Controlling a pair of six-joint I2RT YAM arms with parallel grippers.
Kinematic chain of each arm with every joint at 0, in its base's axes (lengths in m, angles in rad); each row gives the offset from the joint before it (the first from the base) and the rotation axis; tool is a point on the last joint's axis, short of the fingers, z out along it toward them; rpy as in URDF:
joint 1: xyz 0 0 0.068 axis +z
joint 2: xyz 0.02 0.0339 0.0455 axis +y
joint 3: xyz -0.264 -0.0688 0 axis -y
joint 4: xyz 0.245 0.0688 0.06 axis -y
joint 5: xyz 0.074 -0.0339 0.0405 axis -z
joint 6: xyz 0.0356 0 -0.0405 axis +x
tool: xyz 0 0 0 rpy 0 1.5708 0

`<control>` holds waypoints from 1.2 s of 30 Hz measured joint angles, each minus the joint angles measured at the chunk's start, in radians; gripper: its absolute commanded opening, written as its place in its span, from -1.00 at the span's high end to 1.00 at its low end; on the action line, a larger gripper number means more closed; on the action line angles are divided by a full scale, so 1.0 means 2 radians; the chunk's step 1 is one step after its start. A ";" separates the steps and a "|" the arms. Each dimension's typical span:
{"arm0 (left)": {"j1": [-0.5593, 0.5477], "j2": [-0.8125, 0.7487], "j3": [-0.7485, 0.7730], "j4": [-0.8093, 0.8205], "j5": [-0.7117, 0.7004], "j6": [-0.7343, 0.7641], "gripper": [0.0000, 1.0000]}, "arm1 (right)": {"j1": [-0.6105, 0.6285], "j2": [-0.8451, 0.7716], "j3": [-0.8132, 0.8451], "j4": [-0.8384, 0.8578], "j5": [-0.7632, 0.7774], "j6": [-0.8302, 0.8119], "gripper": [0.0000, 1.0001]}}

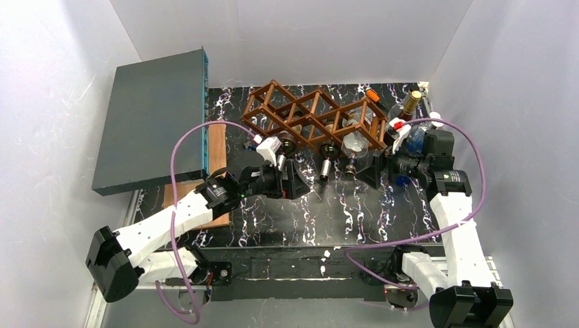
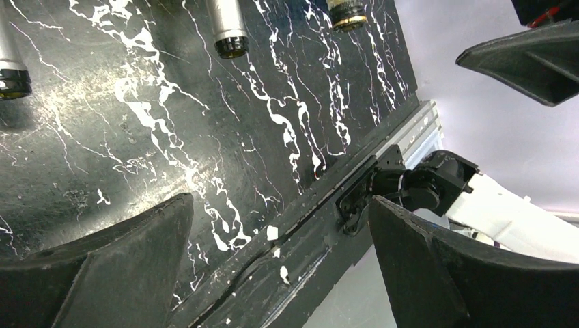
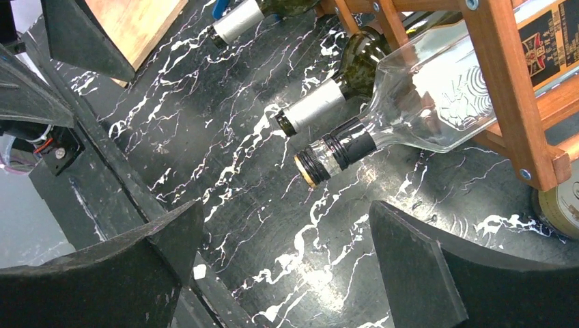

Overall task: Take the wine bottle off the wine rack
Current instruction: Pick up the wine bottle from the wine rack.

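Observation:
The brown wooden wine rack stands at the back of the black marble table. Three bottles lie in it, necks pointing toward me: a dark one on the left, a dark green one with silver foil, and a clear glass one with a black cap. My left gripper hovers open just in front of the left necks, holding nothing. My right gripper is open and empty, a little right of the clear bottle's cap.
A grey flat box leans at the left, over a wooden board. A gold-capped bottle stands upright right of the rack, behind my right wrist. White walls close in on both sides.

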 measured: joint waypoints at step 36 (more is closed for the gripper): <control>-0.018 0.308 0.218 0.085 -0.038 0.001 -0.99 | -0.002 -0.059 -0.097 0.064 0.160 0.031 -1.00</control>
